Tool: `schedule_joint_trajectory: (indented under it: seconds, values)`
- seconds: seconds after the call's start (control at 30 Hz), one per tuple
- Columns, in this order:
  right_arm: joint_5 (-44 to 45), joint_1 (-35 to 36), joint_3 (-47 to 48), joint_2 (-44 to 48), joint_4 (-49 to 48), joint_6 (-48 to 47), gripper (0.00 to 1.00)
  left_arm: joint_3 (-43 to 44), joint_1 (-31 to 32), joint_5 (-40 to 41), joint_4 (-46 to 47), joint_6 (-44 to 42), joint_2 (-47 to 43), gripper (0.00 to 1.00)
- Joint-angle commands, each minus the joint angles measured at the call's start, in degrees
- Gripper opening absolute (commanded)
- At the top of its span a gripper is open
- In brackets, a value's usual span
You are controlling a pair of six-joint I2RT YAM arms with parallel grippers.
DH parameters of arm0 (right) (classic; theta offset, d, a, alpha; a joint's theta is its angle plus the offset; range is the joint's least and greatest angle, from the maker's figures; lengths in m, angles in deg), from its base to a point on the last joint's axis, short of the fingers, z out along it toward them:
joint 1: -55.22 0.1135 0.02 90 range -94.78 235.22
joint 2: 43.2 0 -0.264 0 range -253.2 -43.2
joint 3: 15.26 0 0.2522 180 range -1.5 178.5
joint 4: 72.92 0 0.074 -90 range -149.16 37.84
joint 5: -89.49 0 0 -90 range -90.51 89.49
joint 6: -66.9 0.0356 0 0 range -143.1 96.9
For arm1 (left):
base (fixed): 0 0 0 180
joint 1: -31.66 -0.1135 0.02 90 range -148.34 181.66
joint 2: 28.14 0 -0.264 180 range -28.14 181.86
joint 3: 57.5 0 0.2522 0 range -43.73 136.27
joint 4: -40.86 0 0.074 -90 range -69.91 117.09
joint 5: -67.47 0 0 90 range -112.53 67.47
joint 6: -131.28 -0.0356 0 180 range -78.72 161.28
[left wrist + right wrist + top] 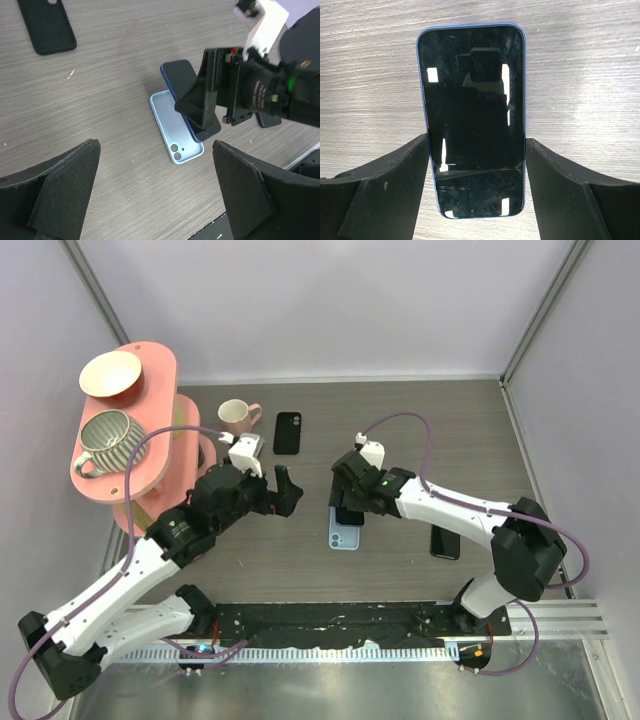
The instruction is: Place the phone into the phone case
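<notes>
While right jaws pinch the phone (470, 100) by its slim edges, tilted near worktop (420, 440) centre, left jaws gape wide, empty. Light-blue phone case lies loose nr worktop centre, right beneath: phone cd slip en route; unheld case cd skid.

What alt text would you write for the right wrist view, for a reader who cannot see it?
The phone, its black screen with a thin blue rim facing the camera, is clamped at its lower half between the two black fingers of the right gripper. A grey wood-grain table lies behind it.
</notes>
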Motion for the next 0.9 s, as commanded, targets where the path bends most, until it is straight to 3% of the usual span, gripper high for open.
schedule_joint_trajectory:
  seconds: [0.0,0.4,0.87]
  values:
    - [9.1,3.3,-0.3,-0.2,-3.0,7.4,0.47,-2.2,0.0,2.2,7.5,-2.5,-5.2,1.00]
    - [17.1,10.2,0.4,-5.3,0.3,13.1,0.48,-2.0,0.0,2.1,7.3,-3.8,-5.8,1.00]
    - [20.3,12.6,-0.1,-8.6,2.2,14.5,0.48,-2.6,0.0,2.7,7.9,-4.0,-6.7,1.00]
